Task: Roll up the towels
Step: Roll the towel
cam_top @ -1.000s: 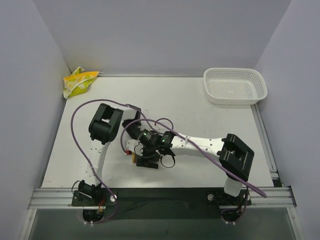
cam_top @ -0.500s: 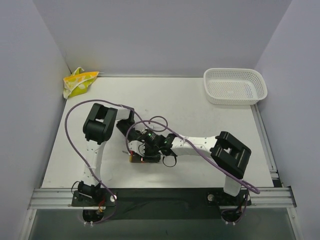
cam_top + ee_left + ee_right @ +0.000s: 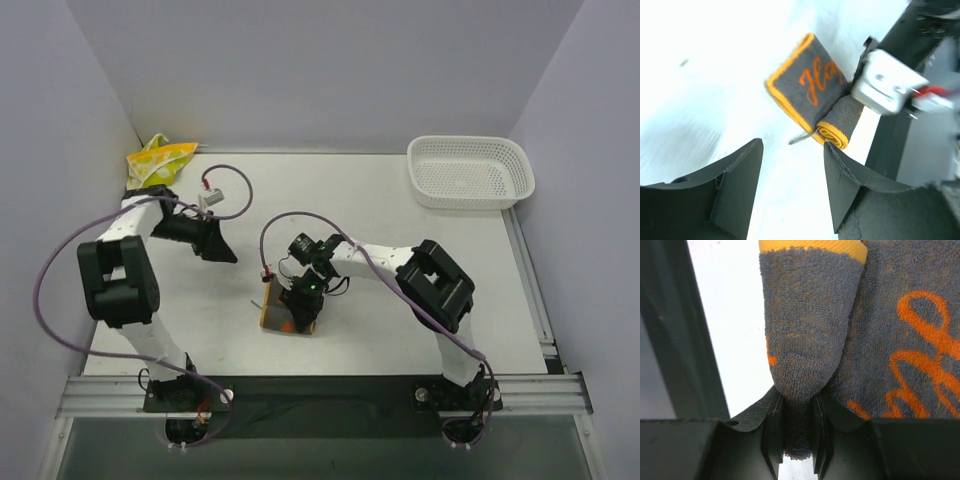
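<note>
Right pincer pinching rolled end of grey towel, surface near edge; left pincer spread. Roll tight, square.

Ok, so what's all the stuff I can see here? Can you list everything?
grey towel: one, grey with orange edge and writing, partly rolled, front middle of the table.
yellow towel: one, yellow and green, bunched in the far left corner.
basket: one, white, far right corner.
table: one, white.
left arm and right arm: two, white and black, bases at the near edge.
left claw: one, black, open, holding nothing.
right claw: one, black, pinching the grey towel's rolled end.
</note>
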Controlling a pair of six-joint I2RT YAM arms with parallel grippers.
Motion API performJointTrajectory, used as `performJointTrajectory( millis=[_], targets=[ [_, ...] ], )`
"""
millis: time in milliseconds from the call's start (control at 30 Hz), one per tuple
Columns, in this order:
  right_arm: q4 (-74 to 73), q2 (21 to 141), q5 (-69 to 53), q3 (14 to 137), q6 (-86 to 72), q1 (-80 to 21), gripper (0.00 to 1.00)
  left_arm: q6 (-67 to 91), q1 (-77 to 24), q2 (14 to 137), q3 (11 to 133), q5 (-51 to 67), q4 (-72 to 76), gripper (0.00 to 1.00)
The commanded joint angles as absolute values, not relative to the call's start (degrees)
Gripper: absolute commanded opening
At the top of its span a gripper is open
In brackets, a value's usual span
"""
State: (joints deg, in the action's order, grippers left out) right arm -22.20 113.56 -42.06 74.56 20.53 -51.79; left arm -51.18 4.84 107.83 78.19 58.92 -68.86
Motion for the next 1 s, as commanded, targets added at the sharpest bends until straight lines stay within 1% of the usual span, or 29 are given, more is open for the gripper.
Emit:
performJointTrajectory(
  millis=[0,133,167,233,267,300,333,367,400,433,467,533,567,633,700,733,800,967],
  targets=[
    [-34.1,119.2,-51.1,79.2,17.7,-50.5,0.00,-54.3,11.7,99.2,73.9,64.2,-66.1,0.62],
    [-40.8,126.0,-58.0,86.9,18.0,-48.3,0.00,-59.0,14.8,91.0,67.9,62.7,-65.3,0.63],
    [-42.8,127.2,-58.7,88.1,18.1,-48.1,0.00,-60.5,14.9,86.5,64.9,61.7,-65.2,0.62],
    [-44.7,130.2,-59.9,90.9,18.6,-47.6,0.00,-65.3,14.9,81.3,61.0,60.7,-64.7,0.63],
    [-46.4,131.1,-60.3,91.7,18.8,-47.1,0.00,-67.1,14.9,76.1,57.1,60.4,-64.7,0.65],
    [-46.9,132.7,-60.8,92.5,18.9,-47.0,0.00,-70.9,14.6,73.2,55.0,60.2,-64.5,0.70],
    [-47.5,133.4,-61.3,93.2,18.7,-46.9,0.00,-72.6,14.1,70.3,53.3,59.8,-64.3,0.73],
    [-48.5,134.1,-62.2,94.6,18.4,-46.7,0.00,-74.1,11.1,65.0,49.4,57.8,-63.8,0.74],
    [-49.1,135.6,-62.6,95.5,18.3,-46.6,0.00,-74.9,9.0,62.4,47.8,56.2,-62.9,0.75],
    [-49.7,136.3,-63.0,96.3,18.2,-46.5,0.00,-74.1,5.8,59.9,45.8,52.0,-59.4,0.76],
    [-50.4,136.8,-63.9,97.5,18.0,-46.1,0.00,-72.6,-0.3,55.2,43.9,49.9,-57.0,0.76],
    [-50.8,138.2,-64.1,98.3,17.8,-45.7,0.00,-67.9,-8.1,51.0,38.4,43.9,-48.9,0.80],
    [-51.1,138.6,-64.2,98.6,17.4,-45.7,0.00,-66.6,-15.2,48.1,37.0,42.0,-46.6,0.81],
    [-51.3,139.3,-63.6,99.3,17.4,-45.5,0.00,-63.9,-21.9,47.0,33.8,38.3,-40.9,0.83],
    [-51.5,139.1,-63.1,99.3,17.4,-45.5,0.00,-60.0,-31.7,48.3,32.6,31.3,-36.8,0.84],
    [-51.7,139.1,-62.9,99.3,17.3,-45.4,0.01,-59.0,-34.2,49.3,32.5,27.6,-34.2,0.83],
    [-51.8,139.0,-62.3,99.2,17.1,-45.4,0.04,-58.4,-37.9,52.4,32.7,26.3,-32.4,0.84],
    [-51.9,139.1,-59.9,99.9,16.1,-45.4,0.09,-58.3,-40.2,58.0,32.8,23.1,-25.9,0.84]
  ],
)
